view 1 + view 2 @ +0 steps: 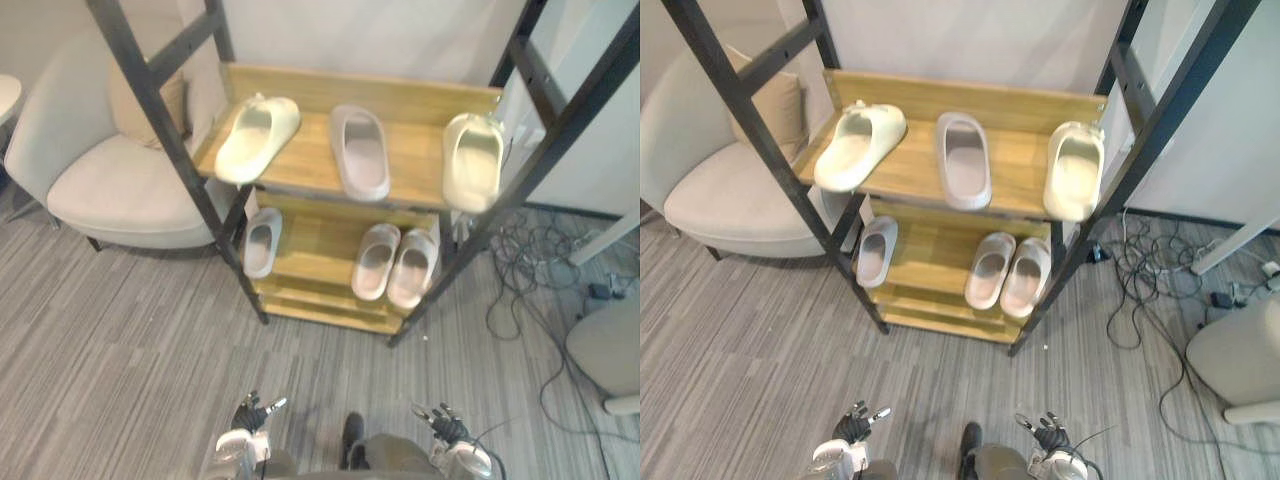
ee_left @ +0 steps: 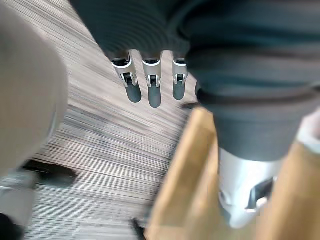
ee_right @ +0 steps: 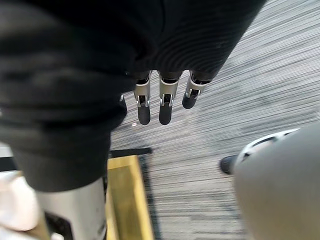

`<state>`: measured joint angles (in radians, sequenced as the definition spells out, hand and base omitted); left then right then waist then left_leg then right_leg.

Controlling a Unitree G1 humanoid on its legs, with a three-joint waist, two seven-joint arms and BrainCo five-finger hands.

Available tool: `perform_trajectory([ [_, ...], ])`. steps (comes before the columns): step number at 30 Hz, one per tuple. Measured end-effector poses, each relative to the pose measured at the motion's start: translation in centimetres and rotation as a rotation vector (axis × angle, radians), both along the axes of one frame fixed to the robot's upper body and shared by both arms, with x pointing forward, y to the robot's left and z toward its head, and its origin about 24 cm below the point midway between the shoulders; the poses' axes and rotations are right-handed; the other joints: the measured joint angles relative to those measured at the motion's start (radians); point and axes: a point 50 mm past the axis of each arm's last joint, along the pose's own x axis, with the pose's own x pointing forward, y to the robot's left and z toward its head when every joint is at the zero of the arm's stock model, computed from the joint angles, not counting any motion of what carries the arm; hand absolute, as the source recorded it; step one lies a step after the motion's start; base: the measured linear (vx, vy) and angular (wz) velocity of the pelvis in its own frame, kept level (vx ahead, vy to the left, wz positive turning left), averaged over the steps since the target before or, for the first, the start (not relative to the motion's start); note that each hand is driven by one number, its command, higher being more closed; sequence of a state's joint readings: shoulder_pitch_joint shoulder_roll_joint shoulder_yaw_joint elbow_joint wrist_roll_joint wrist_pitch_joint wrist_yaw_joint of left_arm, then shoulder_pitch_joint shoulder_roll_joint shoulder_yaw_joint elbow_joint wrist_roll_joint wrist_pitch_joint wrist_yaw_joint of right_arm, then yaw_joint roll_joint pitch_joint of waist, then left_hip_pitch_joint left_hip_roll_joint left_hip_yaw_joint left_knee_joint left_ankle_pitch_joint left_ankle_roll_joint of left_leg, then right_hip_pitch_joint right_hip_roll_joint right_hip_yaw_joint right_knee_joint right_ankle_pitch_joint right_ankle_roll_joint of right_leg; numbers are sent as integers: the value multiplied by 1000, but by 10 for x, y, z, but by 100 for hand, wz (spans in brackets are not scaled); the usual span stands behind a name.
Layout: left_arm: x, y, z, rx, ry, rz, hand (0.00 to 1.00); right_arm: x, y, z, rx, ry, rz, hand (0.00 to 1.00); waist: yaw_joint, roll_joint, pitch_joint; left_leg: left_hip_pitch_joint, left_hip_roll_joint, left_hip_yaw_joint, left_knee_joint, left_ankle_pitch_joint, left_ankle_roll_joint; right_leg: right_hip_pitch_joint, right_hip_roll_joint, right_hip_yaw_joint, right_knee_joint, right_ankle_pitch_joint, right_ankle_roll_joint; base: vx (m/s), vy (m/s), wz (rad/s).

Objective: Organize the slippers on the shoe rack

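A wooden shoe rack (image 1: 415,150) with a black metal frame stands well ahead of the robot's fingertips. A pale armchair (image 1: 110,190) sits out past the left hand's fingers, and loose cables (image 1: 520,270) lie on the grey floor out past the right hand's fingers. The top shelf, farthest from the fingers, holds three single slippers. A tilted cream slipper (image 1: 256,138) lies toward the left hand's side and a pinkish-grey slipper (image 1: 360,152) in the middle. A second cream slipper (image 1: 473,162) toward the right hand's side hangs partly over the shelf's front edge. On the lower shelf, nearer the fingers, a lone pinkish-grey slipper (image 1: 262,242) lies apart from a neat pinkish-grey pair (image 1: 378,262). The left hand (image 1: 250,415) and right hand (image 1: 445,425) hang low, well apart from the rack. Each hand's fingers (image 2: 151,90) (image 3: 165,107) are straight and relaxed, pointing at the floor and holding nothing. The task appears to be at its start, with no slipper picked up yet. The next move likely calls for a long forward reach to the top shelf, to bring the two cream slippers together.
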<state>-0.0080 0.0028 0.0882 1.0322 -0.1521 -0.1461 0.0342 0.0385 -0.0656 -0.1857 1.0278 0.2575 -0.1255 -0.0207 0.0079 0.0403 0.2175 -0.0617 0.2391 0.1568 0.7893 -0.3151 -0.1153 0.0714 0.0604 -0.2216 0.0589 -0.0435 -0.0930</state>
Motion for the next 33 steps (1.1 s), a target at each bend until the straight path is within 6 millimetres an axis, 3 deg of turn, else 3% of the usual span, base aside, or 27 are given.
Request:
perform_trajectory([
  [1,2,1,1,2,-6,2,0,4,1,1,2,-8,4,0,6,-1,0,-40,-34,-29,-191,-11,9,21,-12,45,-7,-11,18,271,158,-74],
  [3,4,1,1,5,-9,-9,0,1,1,0,0,4,3,0,7,-3,0,-41,-76,-89,-356,10,8,32,-29,72,-11,-13,38,216,179,-71],
  [4,0,-2,0,7,4,-30,0,-4,-4,-1,-16,22,15,0,17,11,-10,-32,-97,-122,-456,151,10,34,-28,120,-11,-30,70,222,205,-72],
  [6,-1,3,-2,21,19,-39,0,-6,-1,-3,-13,30,25,0,17,-3,-23,-2,-115,-100,-486,148,15,47,-49,138,-16,-33,90,255,180,-45],
  [7,-4,10,-3,44,38,-50,0,-13,6,-6,6,49,19,0,3,-40,-32,19,-142,-81,-518,152,22,52,-80,144,-15,-44,108,316,175,-11],
  [10,-6,15,-4,65,55,-76,0,-16,13,-7,12,60,35,0,1,-69,-44,63,-182,-75,-572,158,33,69,-115,143,-17,-59,131,218,130,1],
  [23,-23,22,-10,117,123,-147,0,-14,11,-4,-44,52,80,0,2,-55,-56,163,-189,-29,-691,178,55,82,-124,182,-11,-66,142,36,27,-11],
  [28,-26,22,-11,128,131,-168,0,9,7,33,-158,-186,146,0,-9,-55,-61,172,-199,-2,-734,209,64,46,-126,216,4,-66,142,-73,-2,-19],
  [33,-30,27,-10,145,128,-177,0,20,2,86,-265,-431,153,0,-21,-82,-78,172,-204,11,-755,227,69,27,-127,243,6,-55,147,-59,5,-10],
])
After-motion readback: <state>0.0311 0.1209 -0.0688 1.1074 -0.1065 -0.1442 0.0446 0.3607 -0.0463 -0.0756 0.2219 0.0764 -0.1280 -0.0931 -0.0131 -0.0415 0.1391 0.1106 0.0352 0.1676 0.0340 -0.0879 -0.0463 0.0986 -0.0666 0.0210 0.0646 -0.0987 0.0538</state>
